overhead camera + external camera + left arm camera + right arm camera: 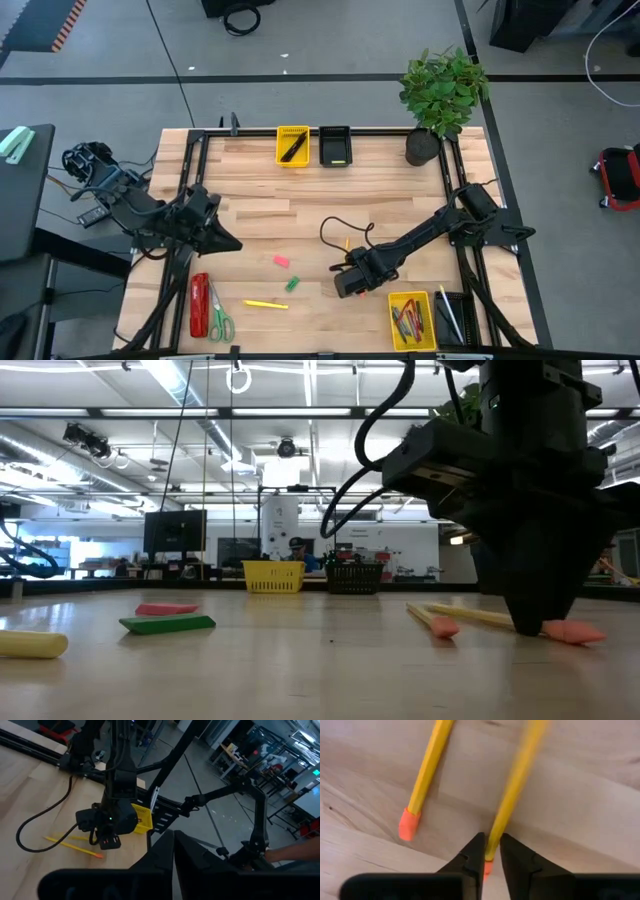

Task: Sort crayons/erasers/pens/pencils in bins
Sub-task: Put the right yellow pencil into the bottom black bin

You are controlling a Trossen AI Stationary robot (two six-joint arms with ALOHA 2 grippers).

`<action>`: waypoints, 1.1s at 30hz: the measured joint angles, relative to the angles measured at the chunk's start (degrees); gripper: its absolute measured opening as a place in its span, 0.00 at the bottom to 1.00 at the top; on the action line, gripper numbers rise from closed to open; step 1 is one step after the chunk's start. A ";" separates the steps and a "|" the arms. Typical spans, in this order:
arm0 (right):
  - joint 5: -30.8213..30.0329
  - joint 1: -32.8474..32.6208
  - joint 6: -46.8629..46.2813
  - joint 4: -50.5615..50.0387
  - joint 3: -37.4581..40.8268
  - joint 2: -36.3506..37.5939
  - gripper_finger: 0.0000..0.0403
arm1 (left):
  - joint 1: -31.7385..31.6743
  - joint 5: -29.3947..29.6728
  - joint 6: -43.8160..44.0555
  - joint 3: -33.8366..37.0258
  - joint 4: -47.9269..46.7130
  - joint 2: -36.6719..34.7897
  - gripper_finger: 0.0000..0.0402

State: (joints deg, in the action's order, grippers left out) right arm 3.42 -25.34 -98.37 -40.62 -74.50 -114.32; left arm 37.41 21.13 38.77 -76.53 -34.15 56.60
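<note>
The pale wood table (300,225) carries a yellow bin (292,146) and a black bin (335,147) side by side at the far edge, next to a potted plant (440,95) at the corner. Near the front edge sit a second yellow bin (411,320) and, just beside it, another black bin (452,318). Mid-table lie a pink eraser (282,261), a green eraser (292,284), a yellow stick (265,304) and two yellow pencils (427,767), with a red stapler (199,304) and green-handled scissors (219,318) at the front left
</note>
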 joint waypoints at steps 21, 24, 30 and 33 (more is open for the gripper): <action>1.98 -1.68 5.17 -1.82 -1.64 8.48 0.05 | 0.00 0.95 0.61 0.00 -0.96 0.00 0.03; 3.34 -2.55 4.28 -4.86 -1.65 13.97 0.05 | 0.01 0.96 0.43 0.00 -1.46 0.00 0.03; 18.06 -4.11 3.59 -15.20 -1.68 25.35 0.05 | 0.00 0.96 -1.76 0.00 -1.92 0.02 0.06; 26.49 -4.20 3.62 -22.20 -1.68 30.70 0.05 | 0.00 0.93 -3.06 0.00 -1.97 0.02 0.07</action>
State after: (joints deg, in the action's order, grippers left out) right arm 29.92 -29.55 -94.75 -62.82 -76.18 -83.62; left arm 37.41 22.06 35.71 -76.53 -36.12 56.62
